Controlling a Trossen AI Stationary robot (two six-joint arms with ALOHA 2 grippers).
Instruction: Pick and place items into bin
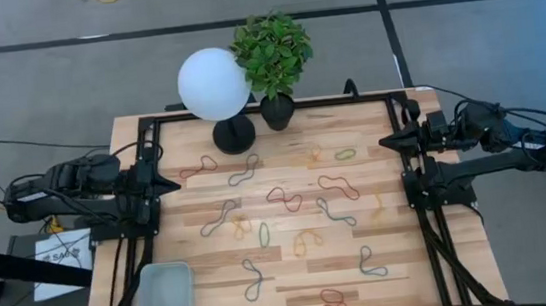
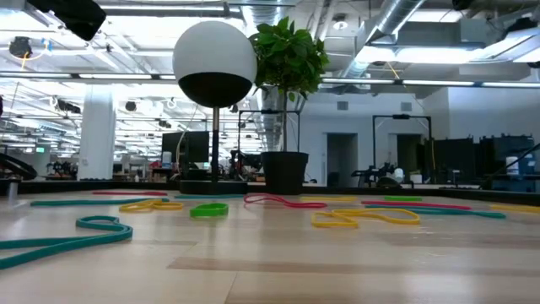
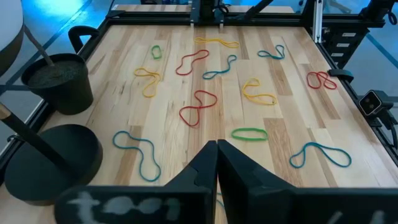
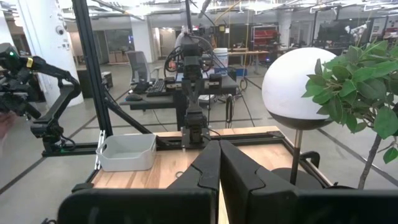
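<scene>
bands point(image 1: 285, 199): thin floppy loops, lay flat, axes mixed, scattered over wooden desk point(image 1: 207, 194) | bin point(image 1: 163, 298): pale rounded tray, near-left corner | left tool point(image 1: 170, 184), right tool point(image 1: 389, 142): fingers together, at side edges

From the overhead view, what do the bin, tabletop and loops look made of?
The bin: pale, slightly see-through plastic by the look, with a smooth rim and rounded corners. The tabletop: light wooden planks with visible grain and seams, matte. The rubber-band loops: thin, limp coloured strands lying in figure-eight curls, probably rubber.
</scene>
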